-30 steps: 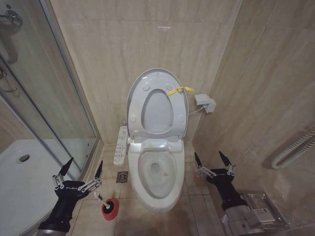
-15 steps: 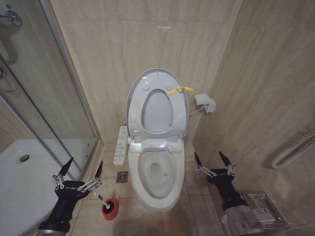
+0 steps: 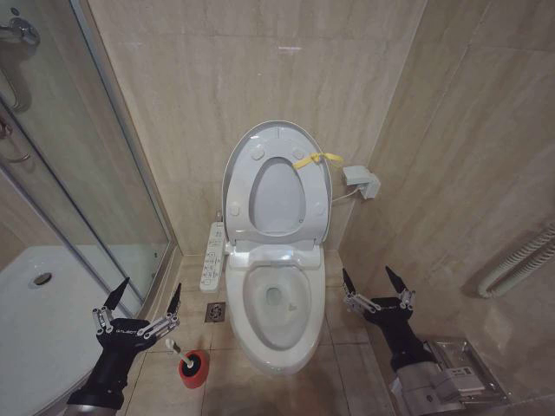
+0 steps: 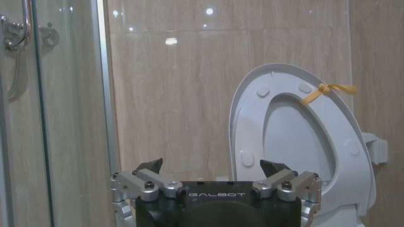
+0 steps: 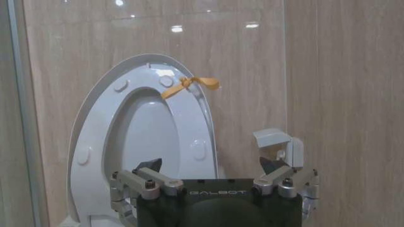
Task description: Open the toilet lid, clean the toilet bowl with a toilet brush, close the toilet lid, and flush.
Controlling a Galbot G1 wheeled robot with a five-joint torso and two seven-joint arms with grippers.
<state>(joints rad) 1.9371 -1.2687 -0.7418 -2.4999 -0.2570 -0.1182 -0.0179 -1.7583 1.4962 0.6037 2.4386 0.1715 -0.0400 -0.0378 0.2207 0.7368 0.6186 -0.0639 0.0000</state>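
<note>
Lid [image 3: 277, 139] stands upright against the back wall, in the upper centre of the head view, w/ the seat [image 3: 278, 198] raised flat against it. A yellow tag [image 3: 316, 159] hangs at the lid's rim, upper right side. Round bumpers show on the seat's underside. Bowl [image 3: 279, 305] is open below, centre of the frame, w/ a small water pool [image 3: 275, 296] at its bottom.

Brush [image 3: 178, 350] sits in a red holder [image 3: 194, 367] on the floor, lower left of the frame, just beside the bowl; its white handle leans up to the left. A white control panel [image 3: 212, 256] is mounted at the left side of the toilet, and a floor drain [image 3: 216, 312] lies between panel and holder.

Left gripper [image 3: 141, 301] hovers at lower left, near the brush handle but not touching it; fingers spread wide, holding nothing. Right gripper [image 3: 375, 281] hovers at lower right, beside the bowl, apart from it; fingers also spread, empty.

A glass shower door [image 3: 95, 173] fills the left side. A small white box [image 3: 361, 181] is fixed on the wall, right of the lid.
</note>
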